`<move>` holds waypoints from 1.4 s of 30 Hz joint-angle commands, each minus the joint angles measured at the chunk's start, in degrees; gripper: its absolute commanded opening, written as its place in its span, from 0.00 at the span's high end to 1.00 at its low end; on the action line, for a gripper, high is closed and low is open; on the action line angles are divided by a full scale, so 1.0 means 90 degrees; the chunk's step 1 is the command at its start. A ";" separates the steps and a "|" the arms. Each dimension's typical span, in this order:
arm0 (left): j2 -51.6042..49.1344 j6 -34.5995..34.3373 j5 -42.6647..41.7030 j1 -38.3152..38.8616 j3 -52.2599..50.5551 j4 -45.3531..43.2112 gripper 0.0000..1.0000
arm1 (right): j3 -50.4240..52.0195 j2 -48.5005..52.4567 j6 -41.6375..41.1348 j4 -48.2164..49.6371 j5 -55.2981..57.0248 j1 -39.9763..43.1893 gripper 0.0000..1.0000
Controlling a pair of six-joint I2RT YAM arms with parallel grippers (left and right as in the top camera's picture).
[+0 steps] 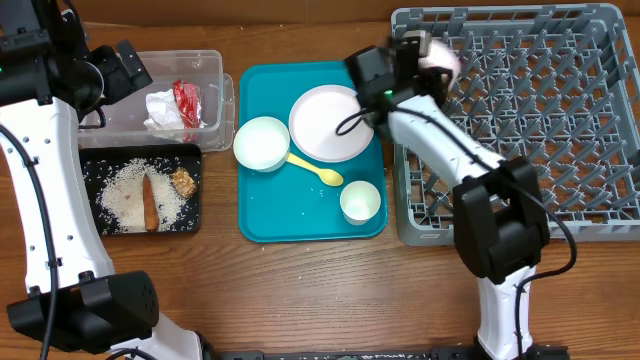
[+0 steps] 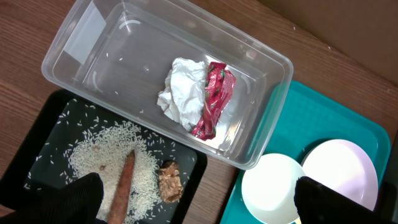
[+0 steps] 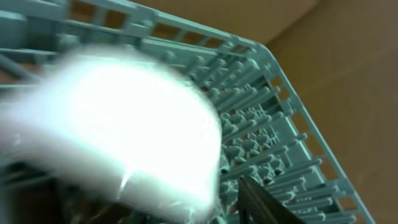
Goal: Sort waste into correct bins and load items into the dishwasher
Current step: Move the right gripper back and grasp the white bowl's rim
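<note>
My right gripper (image 1: pixel 418 52) is opening around a pale-pink bowl (image 1: pixel 441 56) over the near-left corner of the grey dish rack (image 1: pixel 530 110). In the right wrist view the bowl (image 3: pixel 124 118) is a bright blur between the fingers (image 3: pixel 168 199), with the rack's pegs (image 3: pixel 273 130) behind. My left gripper (image 2: pixel 199 208) is open and empty, above the left end of the clear tub. The clear tub (image 2: pixel 261 62) holds the napkin (image 2: pixel 180 93) and the red wrapper (image 2: pixel 211 99). The black tray (image 1: pixel 90 165) holds rice (image 2: pixel 106 152), the carrot-like stick (image 2: pixel 124 183) and the brown lump (image 2: pixel 169 182).
The teal tray (image 1: pixel 262 222) carries a white bowl (image 1: pixel 261 143), a white plate (image 1: pixel 330 122), a yellow spoon (image 1: pixel 318 172) and a small white cup (image 1: pixel 360 201). The left arm stands over the tub's left end.
</note>
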State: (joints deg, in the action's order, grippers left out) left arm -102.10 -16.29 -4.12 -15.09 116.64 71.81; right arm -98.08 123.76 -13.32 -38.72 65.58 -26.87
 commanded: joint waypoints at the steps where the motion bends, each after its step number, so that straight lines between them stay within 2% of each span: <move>1: 0.0061 0.0100 -0.0041 0.0017 0.0092 -0.0005 0.00 | -0.0017 -0.0036 -0.0017 0.0000 0.0041 -0.0250 0.43; 7: 0.0061 0.0100 -0.0041 0.0017 0.0092 -0.0005 0.00 | -0.0034 -0.0172 -0.0015 -0.0027 -0.0070 -0.0440 0.42; 11: 0.0061 0.0100 -0.0041 0.0017 0.0092 -0.0005 0.00 | -0.0104 -0.0522 -0.0019 -0.0199 -0.0867 -0.0614 0.41; 13: 0.0061 0.0100 -0.0044 0.0017 0.0092 -0.0005 0.00 | -0.0194 -0.0729 -0.0022 -0.0318 -0.1644 -0.0709 0.38; 14: 0.0061 0.0100 -0.0041 0.0017 0.0092 -0.0005 0.00 | -0.0294 -0.0967 -0.0024 -0.0461 -0.2907 -0.0787 0.34; 16: 0.0061 0.0100 -0.0041 0.0017 0.0092 -0.0005 0.00 | -0.0325 -0.1163 -0.0024 -0.0525 -0.4371 -0.0821 0.30; 17: 0.0061 0.0100 -0.0041 0.0017 0.0092 -0.0005 0.00 | -0.0325 -0.1260 -0.0024 -0.0556 -0.5394 -0.0831 0.25; 19: 0.0061 0.0100 -0.0044 0.0017 0.0092 -0.0005 0.00 | -0.0323 -0.1299 -0.0104 -0.0542 -0.7048 -0.0835 0.23; 25: 0.0061 0.0100 -0.0041 0.0017 0.0092 -0.0005 0.00 | -0.0073 -0.0923 -0.1173 -0.0250 -0.8264 -0.0916 0.24; 33: 0.0061 0.0100 -0.0044 0.0017 0.0092 -0.0005 0.00 | -0.0056 -0.0138 -0.1892 -0.0015 -0.8408 -0.1224 0.41; 36: 0.0061 0.0100 -0.0041 0.0017 0.0092 -0.0005 0.00 | -0.0056 0.0024 -0.2098 0.0002 -0.8393 -0.1234 0.53; 42: 0.0061 0.0100 -0.0044 0.0017 0.0092 -0.0005 0.00 | -0.0056 0.0160 -0.2220 -0.0039 -0.8286 -0.1234 0.67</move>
State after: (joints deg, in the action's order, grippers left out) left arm -102.10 -16.29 -4.12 -15.09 116.64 71.83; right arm -98.50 124.60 -32.18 -39.09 -9.45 -38.24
